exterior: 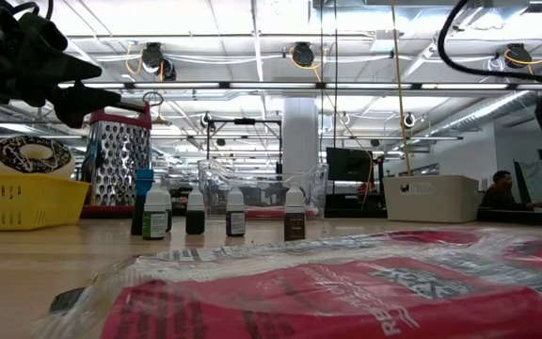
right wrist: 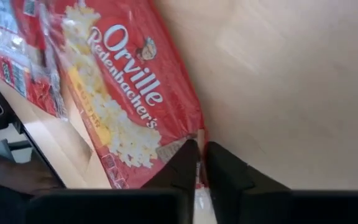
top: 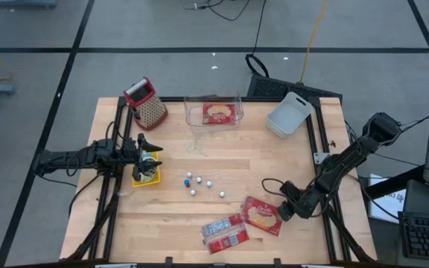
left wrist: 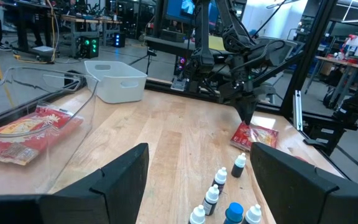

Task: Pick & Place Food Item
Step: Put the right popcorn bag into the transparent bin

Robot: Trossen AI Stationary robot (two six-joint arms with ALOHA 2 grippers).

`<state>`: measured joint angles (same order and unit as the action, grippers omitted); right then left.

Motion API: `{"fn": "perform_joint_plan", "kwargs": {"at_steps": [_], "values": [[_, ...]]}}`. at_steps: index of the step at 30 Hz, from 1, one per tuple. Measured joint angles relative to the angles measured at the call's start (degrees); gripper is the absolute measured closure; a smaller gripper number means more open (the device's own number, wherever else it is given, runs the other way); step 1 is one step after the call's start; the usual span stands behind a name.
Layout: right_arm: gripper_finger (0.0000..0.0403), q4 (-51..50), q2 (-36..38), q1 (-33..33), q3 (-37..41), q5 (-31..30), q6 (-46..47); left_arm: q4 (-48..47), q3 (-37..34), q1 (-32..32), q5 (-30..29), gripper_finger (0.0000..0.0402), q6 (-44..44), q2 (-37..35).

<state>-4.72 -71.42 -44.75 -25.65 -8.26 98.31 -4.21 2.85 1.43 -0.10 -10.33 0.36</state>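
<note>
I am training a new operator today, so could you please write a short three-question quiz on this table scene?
1. True or false: the right tool is shut on the edge of the popcorn packet.
2. What lies in the clear bin? A) a red packet B) small bottles C) a grater
3. Name what sits in the yellow basket.

Key: 1 true; 2 A; 3 a doughnut.

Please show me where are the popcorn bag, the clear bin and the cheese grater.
popcorn bag (top: 262, 215), high view, middle of the wrapper.
clear bin (top: 194, 116), high view, left wall.
cheese grater (top: 149, 106), high view, metal face.
</note>
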Motion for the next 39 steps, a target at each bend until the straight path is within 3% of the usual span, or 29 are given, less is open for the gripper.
{"fn": "perform_joint_plan", "kwargs": {"at_steps": [13, 20, 24, 32, 39], "values": [[0.0402, 5.0, 7.8, 0.0, 0.0, -17.2, -17.7, 0.0, 0.0, 0.0, 0.0, 0.0121, 0.0, 0.0], [0.0403, 13.9, 12.9, 0.1, 0.0, -27.8, -38.4, 0.0, 0.0, 0.0, 0.0, 0.0121, 0.0, 0.0], [0.0402, 21.9, 15.3, 0.3, 0.0, -32.1, -54.6, 0.0, 0.0, 0.0, 0.0, 0.0121, 0.0, 0.0], [0.0402, 35.5, 16.9, 5.7, 0.0, -32.6, -84.1, 0.0, 0.0, 0.0, 0.0, 0.0121, 0.0, 0.0], [0.0402, 39.5, 16.9, 17.6, 0.0, -32.1, -97.1, 0.0, 0.0, 0.0, 0.0, 0.0121, 0.0, 0.0]]}}
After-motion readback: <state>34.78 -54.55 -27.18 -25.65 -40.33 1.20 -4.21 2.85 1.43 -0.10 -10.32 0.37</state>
